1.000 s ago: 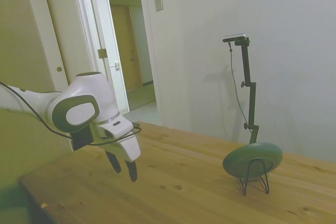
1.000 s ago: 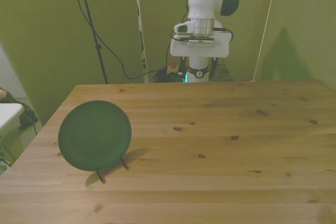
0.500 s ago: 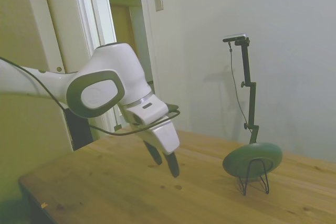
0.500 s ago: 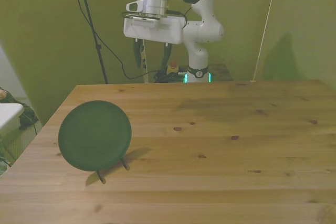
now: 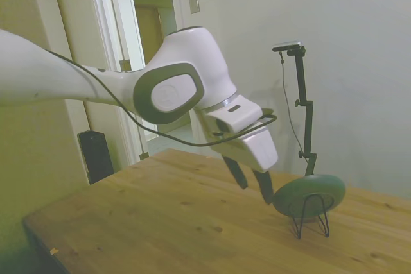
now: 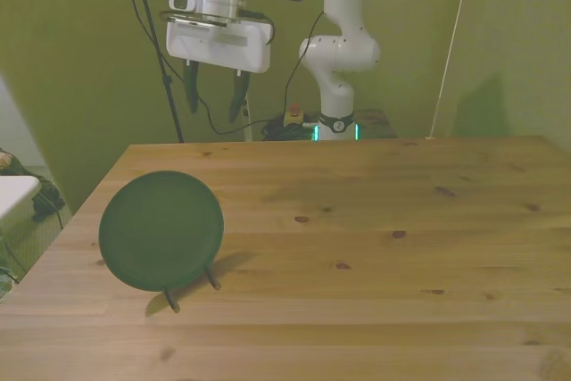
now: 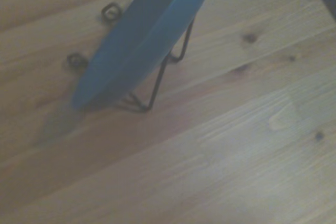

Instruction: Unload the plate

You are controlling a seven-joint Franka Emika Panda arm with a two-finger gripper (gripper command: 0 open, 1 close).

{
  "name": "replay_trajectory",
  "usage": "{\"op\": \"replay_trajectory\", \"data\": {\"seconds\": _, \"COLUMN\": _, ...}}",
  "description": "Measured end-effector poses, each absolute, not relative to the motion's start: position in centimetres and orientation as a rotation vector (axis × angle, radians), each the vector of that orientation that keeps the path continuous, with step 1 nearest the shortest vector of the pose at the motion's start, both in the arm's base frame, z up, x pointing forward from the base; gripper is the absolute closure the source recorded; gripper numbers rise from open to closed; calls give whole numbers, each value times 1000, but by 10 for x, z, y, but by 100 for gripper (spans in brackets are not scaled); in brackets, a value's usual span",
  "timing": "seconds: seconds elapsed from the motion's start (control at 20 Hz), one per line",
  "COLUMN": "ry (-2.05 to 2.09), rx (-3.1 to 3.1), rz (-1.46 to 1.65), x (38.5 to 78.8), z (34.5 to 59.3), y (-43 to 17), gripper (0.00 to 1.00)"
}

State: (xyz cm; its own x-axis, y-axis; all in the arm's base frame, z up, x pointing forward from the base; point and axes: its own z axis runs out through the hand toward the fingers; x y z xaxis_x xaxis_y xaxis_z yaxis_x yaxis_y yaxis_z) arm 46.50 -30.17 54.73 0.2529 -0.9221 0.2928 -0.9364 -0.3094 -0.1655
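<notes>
The two dark fingers (image 6: 237, 95) point down with a clear gap between them and nothing in it; the gripper (image 6: 214, 97) is open. It hangs in the air, well above the table (image 6: 375, 247), and touches nothing.

The plate (image 6: 161, 230) is lower than the fingertips and apart from them. In the front view it stands nearer the camera than the gripper and a little toward the front view's left of it. In the side view the gripper (image 5: 252, 182) appears just beside the plate's (image 5: 309, 195) rim, one fingertip almost overlapping it, but the front view shows real space between the two.

The plate stands on edge, tilted back, propped in a thin black wire stand (image 6: 191, 285) near the table's corner at the front view's left. Its green face is turned to the front camera, and two feet of the stand show below the rim.

The wrist view looks down on the plate (image 7: 142, 38) edge-on, with the stand's (image 7: 157, 82) wire legs (image 7: 110, 11) resting on the wood (image 7: 220, 145) on both sides of it.
</notes>
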Motion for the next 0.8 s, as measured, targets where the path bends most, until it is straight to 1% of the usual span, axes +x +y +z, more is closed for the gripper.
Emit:
{"op": "replay_trajectory", "data": {"seconds": 0.15, "ry": -1902, "rx": 2380, "rz": 574, "x": 493, "z": 555, "y": -321, "gripper": 0}}
{"op": "replay_trajectory", "data": {"seconds": 0.5, "ry": -2028, "rx": 2307, "rz": 663, "x": 555, "z": 570, "y": -338, "gripper": 0}}
{"op": "replay_trajectory", "data": {"seconds": 0.8, "ry": -2142, "rx": 2193, "rz": 535, "x": 587, "z": 570, "y": -360, "gripper": 0}}
